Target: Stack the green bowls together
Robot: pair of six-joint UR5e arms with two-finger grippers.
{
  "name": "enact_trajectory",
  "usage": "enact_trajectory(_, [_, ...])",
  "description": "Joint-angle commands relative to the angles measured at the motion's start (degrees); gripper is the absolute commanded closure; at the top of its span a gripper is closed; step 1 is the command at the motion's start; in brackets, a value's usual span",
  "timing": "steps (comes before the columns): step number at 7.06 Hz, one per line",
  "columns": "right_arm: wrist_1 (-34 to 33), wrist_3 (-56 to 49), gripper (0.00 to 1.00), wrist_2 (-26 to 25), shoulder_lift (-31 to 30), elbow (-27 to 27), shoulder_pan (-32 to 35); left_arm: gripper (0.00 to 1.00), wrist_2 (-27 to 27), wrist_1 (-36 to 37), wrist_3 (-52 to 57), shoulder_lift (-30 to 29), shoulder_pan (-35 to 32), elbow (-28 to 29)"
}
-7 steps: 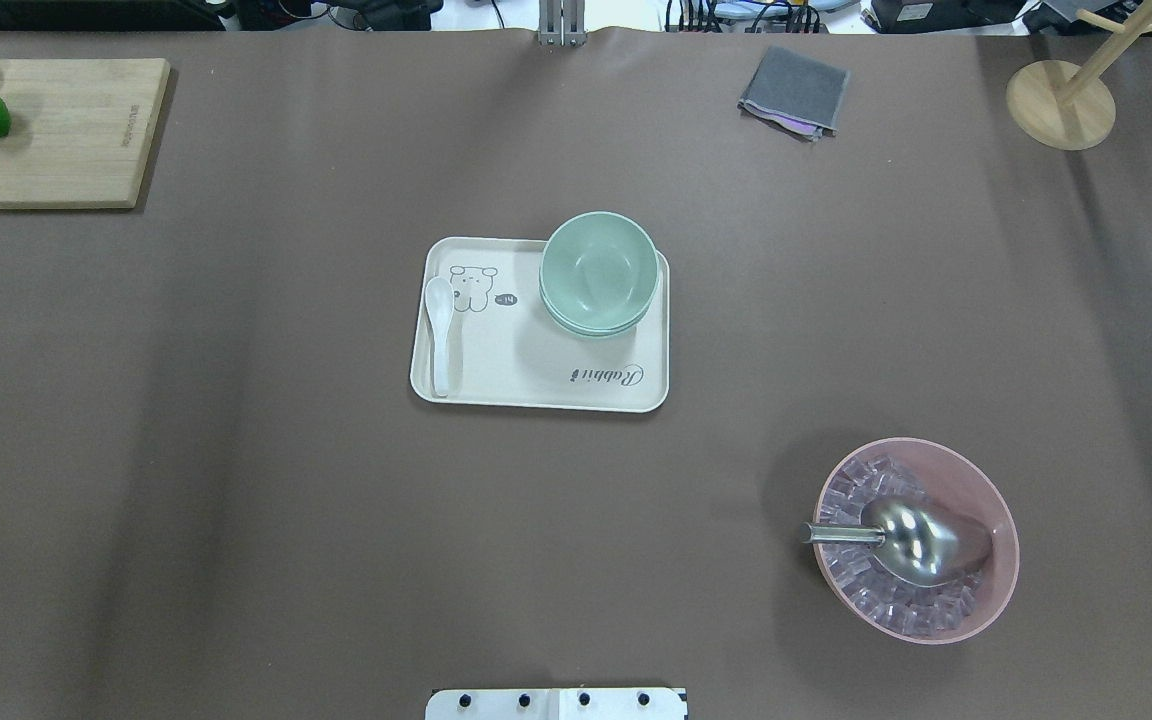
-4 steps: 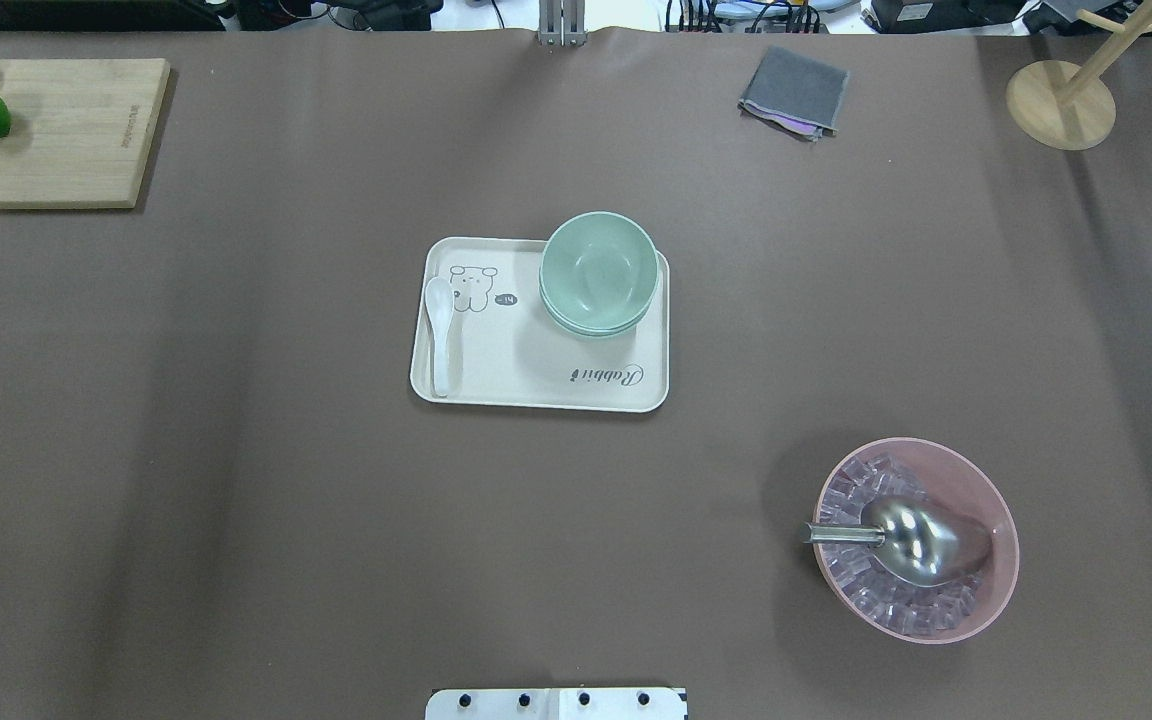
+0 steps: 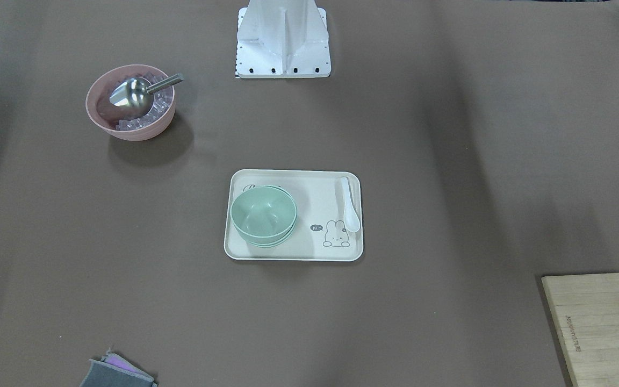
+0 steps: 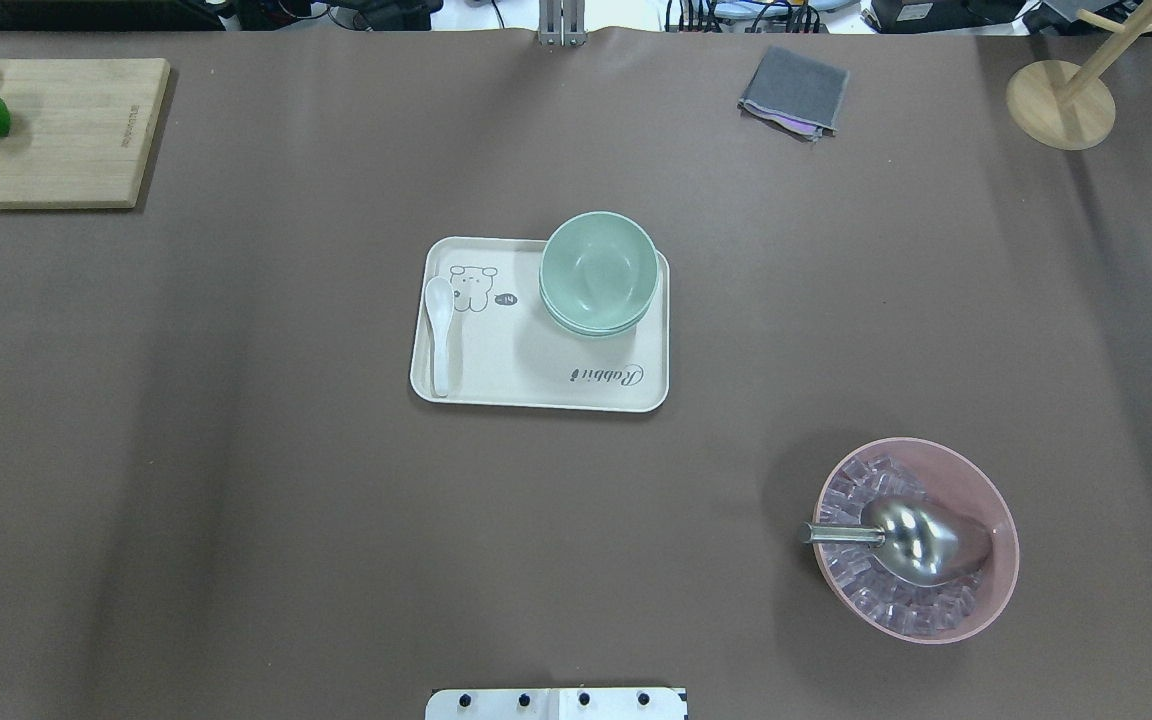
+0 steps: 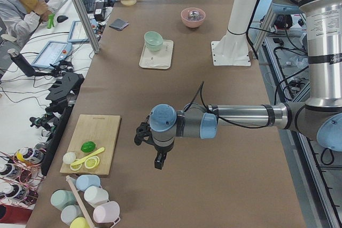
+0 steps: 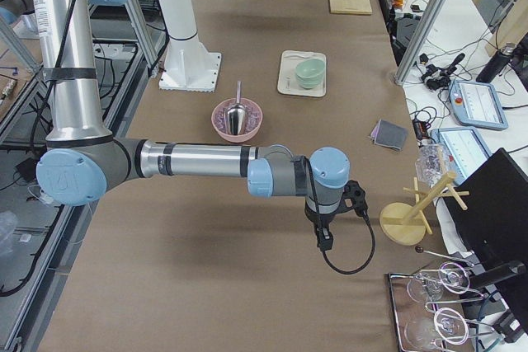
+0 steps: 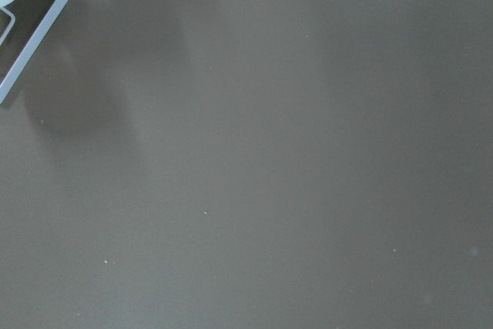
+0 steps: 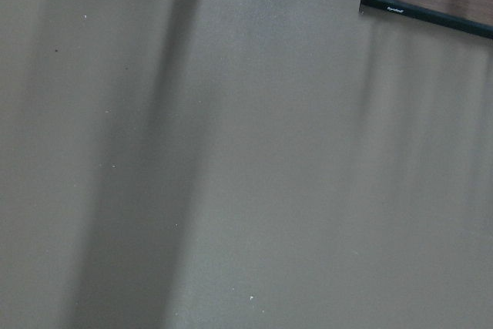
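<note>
Jaws: both apart. left gripper, right gripper both over bare brown table. Stacked small pale green plastic bowls well apart from both, on cream rectangular tray, far right corner. White spoon along tray's left edge. Big pink bowl, near right, holds clear cubes, metal scoop.

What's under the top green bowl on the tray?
More green bowls nested beneath it, only their rims showing; the stack sits on the cream tray. Their insides are covered.
</note>
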Motion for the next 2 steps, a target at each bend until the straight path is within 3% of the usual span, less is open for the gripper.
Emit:
enact_trajectory(1, [0.0, 0.0, 0.0, 0.07, -0.06, 0.01, 0.09, 0.02, -0.15, -0.07, 0.15, 0.25, -0.04, 0.19])
enact_trajectory(2, [0.0, 0.0, 0.0, 0.07, -0.06, 0.18, 0.09, 0.02, -0.06, 0.02, 0.15, 0.25, -0.04, 0.62])
